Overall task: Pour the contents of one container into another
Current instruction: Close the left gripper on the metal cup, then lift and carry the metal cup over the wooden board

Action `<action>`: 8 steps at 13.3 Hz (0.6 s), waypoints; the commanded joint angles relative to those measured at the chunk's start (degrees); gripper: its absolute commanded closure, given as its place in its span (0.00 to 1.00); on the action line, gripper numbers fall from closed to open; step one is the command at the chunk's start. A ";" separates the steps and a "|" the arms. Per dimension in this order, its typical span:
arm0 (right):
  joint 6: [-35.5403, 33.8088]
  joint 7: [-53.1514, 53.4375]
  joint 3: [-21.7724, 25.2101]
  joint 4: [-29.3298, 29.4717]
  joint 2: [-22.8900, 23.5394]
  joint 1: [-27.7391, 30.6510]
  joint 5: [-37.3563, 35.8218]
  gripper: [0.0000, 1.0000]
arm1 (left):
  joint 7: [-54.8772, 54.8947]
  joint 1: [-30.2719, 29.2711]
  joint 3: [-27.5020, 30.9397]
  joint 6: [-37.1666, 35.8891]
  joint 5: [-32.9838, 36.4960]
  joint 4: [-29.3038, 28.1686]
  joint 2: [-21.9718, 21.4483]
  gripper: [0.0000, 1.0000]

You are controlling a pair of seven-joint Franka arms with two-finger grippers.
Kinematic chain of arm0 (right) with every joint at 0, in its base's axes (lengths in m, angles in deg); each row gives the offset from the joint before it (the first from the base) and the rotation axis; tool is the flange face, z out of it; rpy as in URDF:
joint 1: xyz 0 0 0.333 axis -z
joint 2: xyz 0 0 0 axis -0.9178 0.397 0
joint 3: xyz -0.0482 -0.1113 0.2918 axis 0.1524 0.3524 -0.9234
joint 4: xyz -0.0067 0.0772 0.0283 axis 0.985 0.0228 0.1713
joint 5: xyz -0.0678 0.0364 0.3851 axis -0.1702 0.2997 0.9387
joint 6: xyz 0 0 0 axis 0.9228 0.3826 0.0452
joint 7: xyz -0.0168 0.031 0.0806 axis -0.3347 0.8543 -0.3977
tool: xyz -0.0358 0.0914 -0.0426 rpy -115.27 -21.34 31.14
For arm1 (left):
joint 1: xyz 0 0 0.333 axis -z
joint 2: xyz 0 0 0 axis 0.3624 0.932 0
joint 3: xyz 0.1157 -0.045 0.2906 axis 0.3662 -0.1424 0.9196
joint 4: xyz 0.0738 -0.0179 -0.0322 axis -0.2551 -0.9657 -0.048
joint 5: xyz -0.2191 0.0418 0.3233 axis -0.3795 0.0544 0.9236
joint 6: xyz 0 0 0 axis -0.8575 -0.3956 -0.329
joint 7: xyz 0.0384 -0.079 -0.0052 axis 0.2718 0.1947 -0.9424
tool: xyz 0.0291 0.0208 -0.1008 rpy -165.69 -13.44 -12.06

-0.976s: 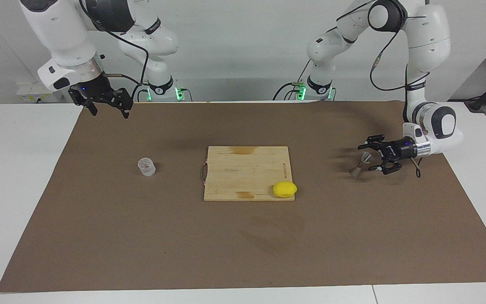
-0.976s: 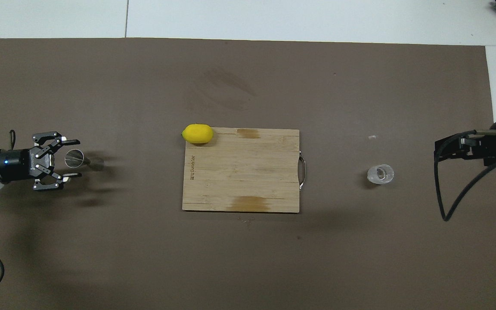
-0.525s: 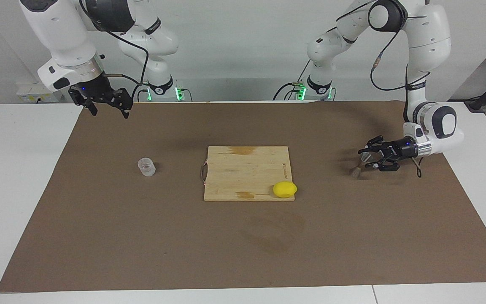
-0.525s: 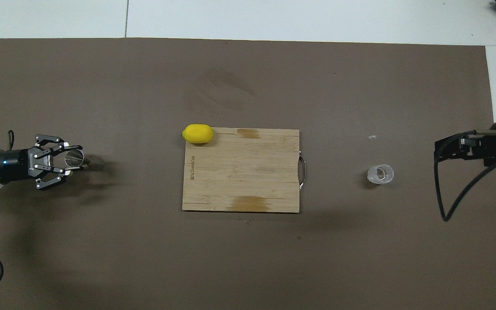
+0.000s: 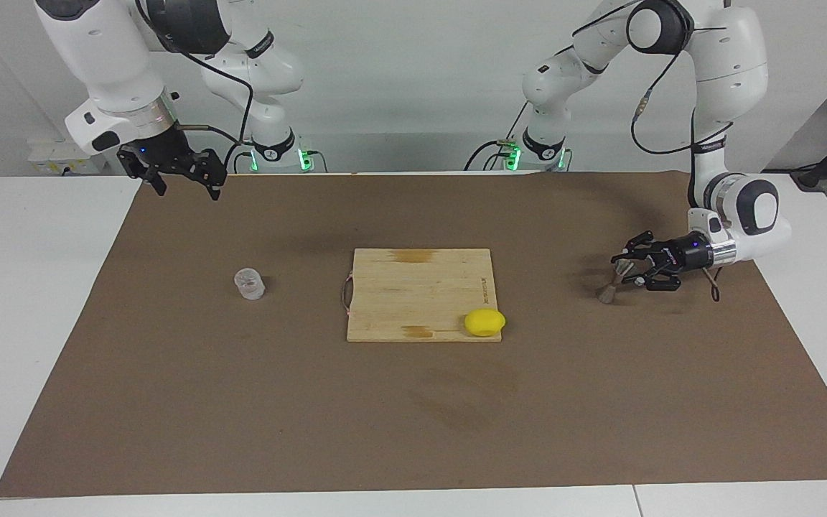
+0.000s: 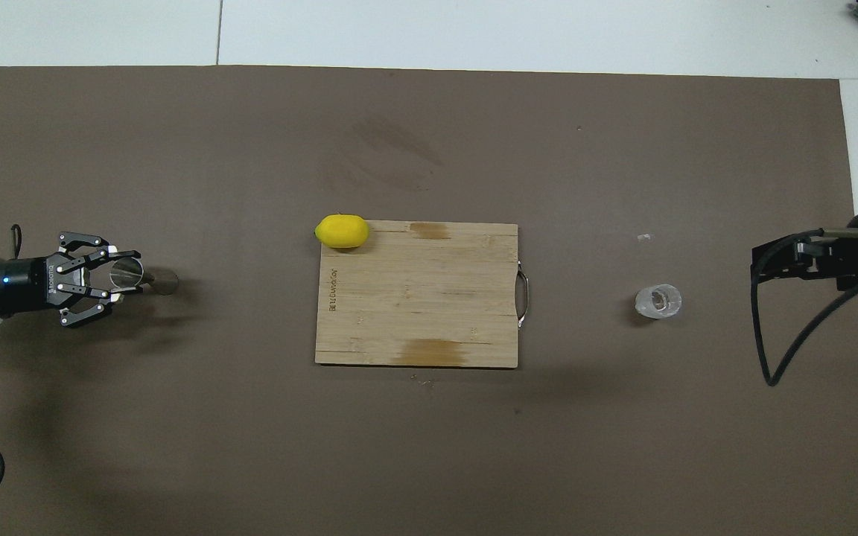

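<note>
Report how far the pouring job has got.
Done: the left gripper has shut on the metal jigger, which stands upright at the left arm's end of the table.
In hand: just that grip; the jigger's foot looks to be on the brown mat.
Left: the glass cup stands untouched at the other end, with the open right gripper waiting in the air. No pouring yet.
</note>
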 commanded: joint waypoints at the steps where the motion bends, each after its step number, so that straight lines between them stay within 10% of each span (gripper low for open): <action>1: -0.60 0.02 -0.21 -1.48 -1.49 0.51 1.17 0.00 | -3.04 0.61 0.17 -1.68 -0.93 0.65 -0.55 0.79; 8: -0.60 0.02 -0.20 -1.48 -1.49 0.51 1.17 0.00 | -8.24 7.19 -0.62 -4.33 -3.38 0.04 -3.98 0.80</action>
